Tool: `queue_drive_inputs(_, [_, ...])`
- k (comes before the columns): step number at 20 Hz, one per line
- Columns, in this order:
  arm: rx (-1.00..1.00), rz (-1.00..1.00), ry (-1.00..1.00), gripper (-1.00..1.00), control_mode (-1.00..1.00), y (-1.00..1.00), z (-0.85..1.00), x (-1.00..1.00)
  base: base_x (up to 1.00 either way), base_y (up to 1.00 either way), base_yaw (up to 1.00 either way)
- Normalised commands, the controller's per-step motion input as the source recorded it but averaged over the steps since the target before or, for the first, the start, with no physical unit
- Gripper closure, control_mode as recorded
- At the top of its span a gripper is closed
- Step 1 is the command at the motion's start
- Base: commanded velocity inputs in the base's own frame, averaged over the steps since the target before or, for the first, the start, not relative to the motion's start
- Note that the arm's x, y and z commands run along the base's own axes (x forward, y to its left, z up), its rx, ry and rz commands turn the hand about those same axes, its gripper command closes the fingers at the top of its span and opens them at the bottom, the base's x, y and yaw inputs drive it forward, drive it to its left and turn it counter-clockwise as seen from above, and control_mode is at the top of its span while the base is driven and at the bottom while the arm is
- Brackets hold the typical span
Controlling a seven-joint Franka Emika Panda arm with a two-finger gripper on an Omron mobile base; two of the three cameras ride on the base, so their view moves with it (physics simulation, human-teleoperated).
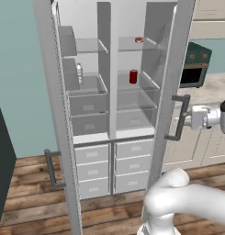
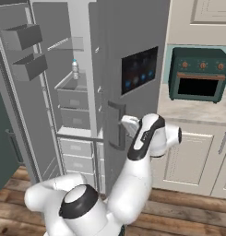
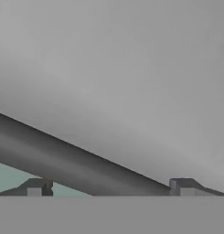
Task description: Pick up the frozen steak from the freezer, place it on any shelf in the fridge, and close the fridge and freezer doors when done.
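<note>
Left base view shows the tall grey appliance standing open, both doors swung wide. At far left the freezer door point(image 1: 52, 114) stands edge-on, its bar handle point(image 1: 50, 167) low on the outer face. Beside it the freezer point(image 1: 86, 92), the narrower section, holds a clear bottle point(image 1: 79, 73) standing upright on a glass shelf point(image 1: 88, 87), above two shut grey drawers point(image 1: 88, 114). A central divider separates it from the fridge point(image 1: 134, 92), the wider section. There the frozen steak point(image 1: 138, 40), a small dark-red slab with a pale rim, lies flat on the upper glass shelf point(image 1: 132, 44), toward its right side. On the shelf below, a red can point(image 1: 133, 76) stands upright, well apart from the steak. Clear drawers point(image 1: 132, 117) sit under that shelf, and rows of pale drawers point(image 1: 111, 170) fill the base of the appliance. To the right the fridge door point(image 1: 171, 92) stands edge-on, and the claw point(image 1: 186, 118) reaches in from the right at the door's dark bar handle point(image 1: 180, 117).

Right base view shows the same door's outer face with its dark touchscreen panel point(image 2: 139, 69), and a green oven point(image 2: 199, 73) on the surface point(image 2: 193, 110) further right.

Hand view looks close on the door, the handle bar point(image 3: 63, 160) crossing diagonally between the two finger tips point(image 3: 35, 187), which stand spread apart on either side of it, not clamped.
</note>
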Motion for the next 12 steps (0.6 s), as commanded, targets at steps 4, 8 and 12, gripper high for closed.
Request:
queue_drive_inputs(4, [0.05, 0.00, 0.00, -1.00, -1.00, 0.92, 0.00, 0.85, 0.00, 0.00, 0.00])
queue_drive_inputs(8, [0.05, 0.00, 0.00, -1.00, -1.00, 0.84, 0.00, 0.88, 0.00, 0.00, 0.00])
queue_drive_inputs(12, [0.04, 0.00, 0.00, -1.00, -1.00, 0.86, 0.00, 0.91, 0.00, 0.00, 0.00])
